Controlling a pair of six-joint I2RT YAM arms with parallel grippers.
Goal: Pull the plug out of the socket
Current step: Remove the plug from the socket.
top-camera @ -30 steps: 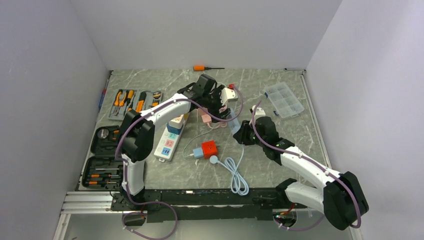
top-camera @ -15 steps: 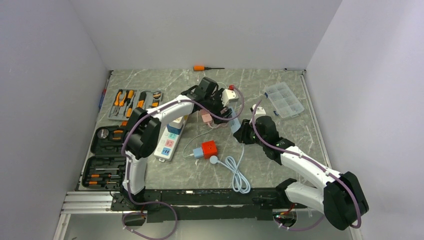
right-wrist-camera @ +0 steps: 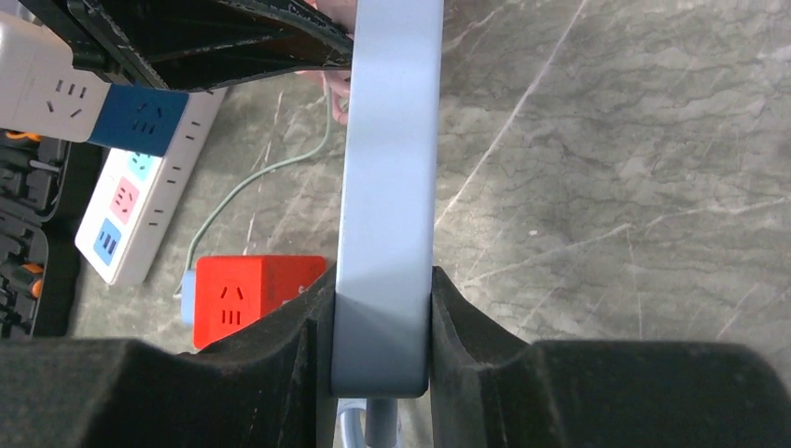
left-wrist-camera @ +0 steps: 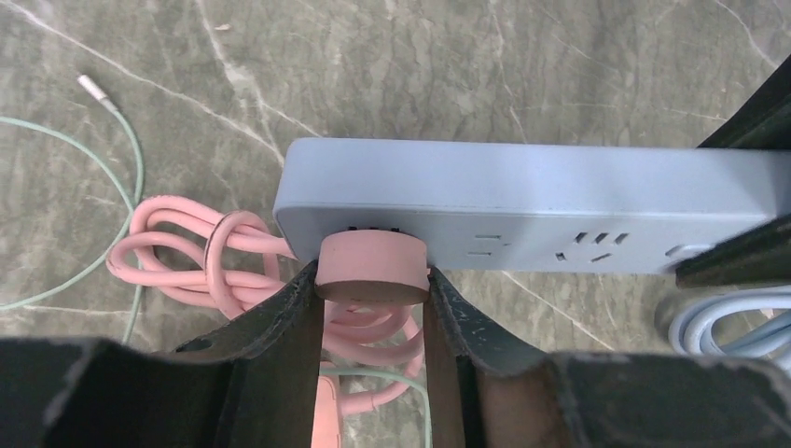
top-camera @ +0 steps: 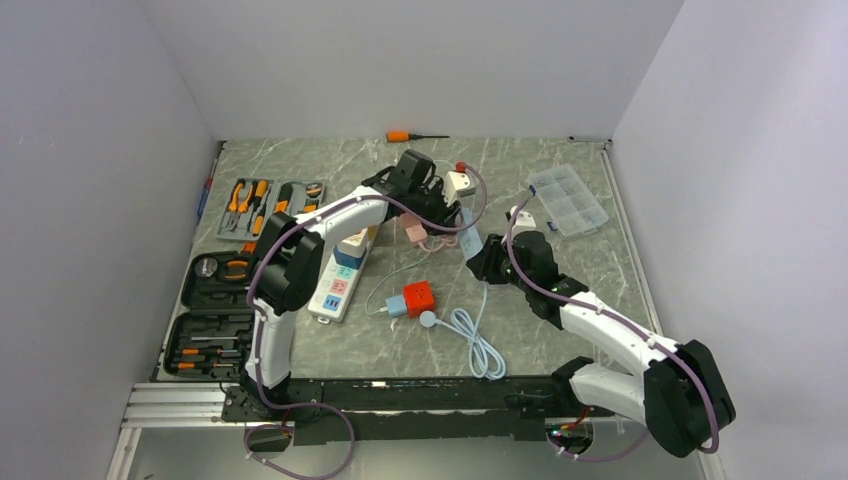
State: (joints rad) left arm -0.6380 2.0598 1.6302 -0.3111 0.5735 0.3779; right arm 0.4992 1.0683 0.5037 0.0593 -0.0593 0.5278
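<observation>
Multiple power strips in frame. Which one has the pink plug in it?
The grey-blue strip, clamped by the right gripper, with the pink plug pinched in the left gripper. The white strip with coloured sockets lies flat on the table, away from both.

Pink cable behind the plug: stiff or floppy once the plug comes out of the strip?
Probably floppy: the pink cable lies in soft, uneven loops on the table, so it should trail, not push back. Likely light; the coil may slide after the plug as the left gripper pulls it.
</observation>
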